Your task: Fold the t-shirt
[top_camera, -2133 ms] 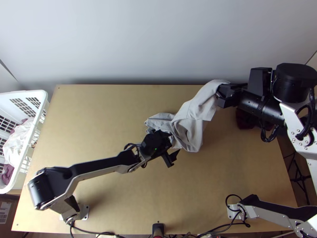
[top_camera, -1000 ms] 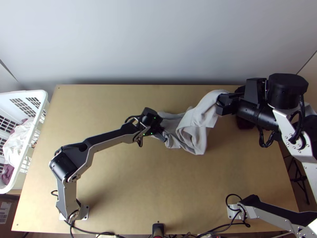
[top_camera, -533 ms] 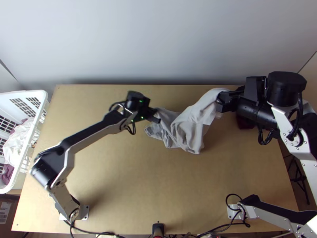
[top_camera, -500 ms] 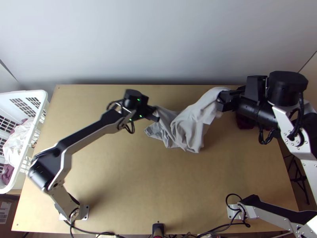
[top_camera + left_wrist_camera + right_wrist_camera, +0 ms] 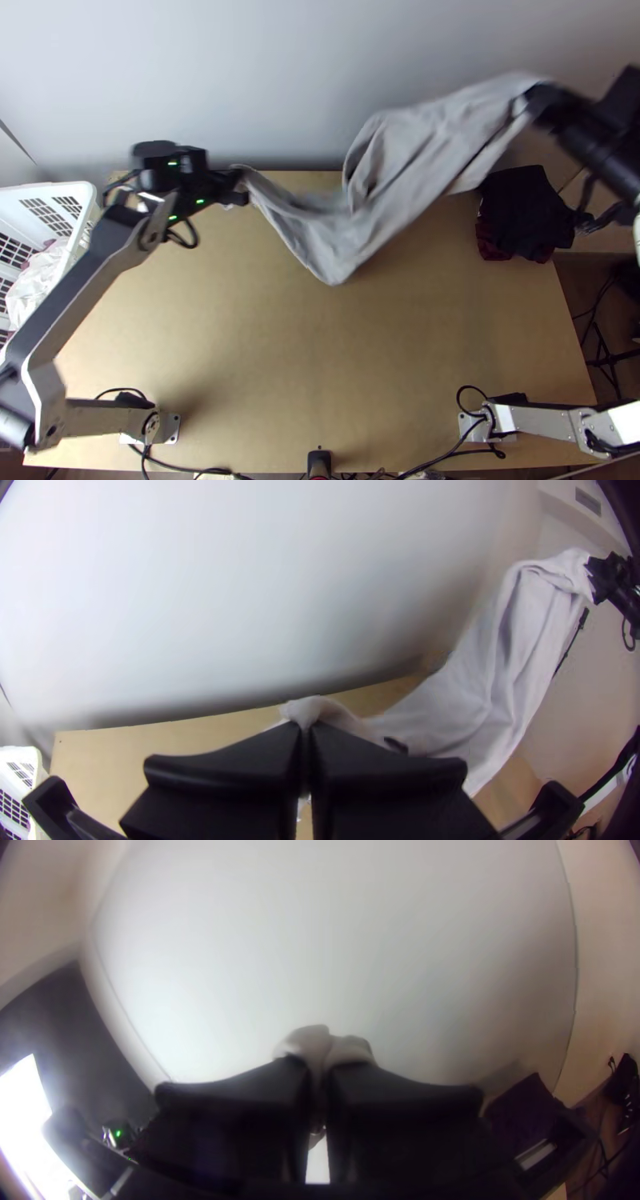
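A: Your left gripper [image 5: 238, 190] is over the far left part of the counter [image 5: 304, 376], its fingers [image 5: 227, 763] clenched on one end of the grey t-shirt [image 5: 328, 240].

B: And your right gripper [image 5: 540, 100] is up beyond the far right part, its fingers [image 5: 407, 1100] pinching the other end.

A: So you have the shirt slung between the two, creased lengthwise, its right end well up.

B: The middle sags in a point low over the counter; whether it touches, I can't tell you. Nor can I tell you which parts of the shirt you're gripping.

A: To your right, a dark cloth pile [image 5: 524, 208] with maroon at its near edge sits by the far corner. On your left is a white basket [image 5: 90, 200] with white cloth [image 5: 36, 280] in it.
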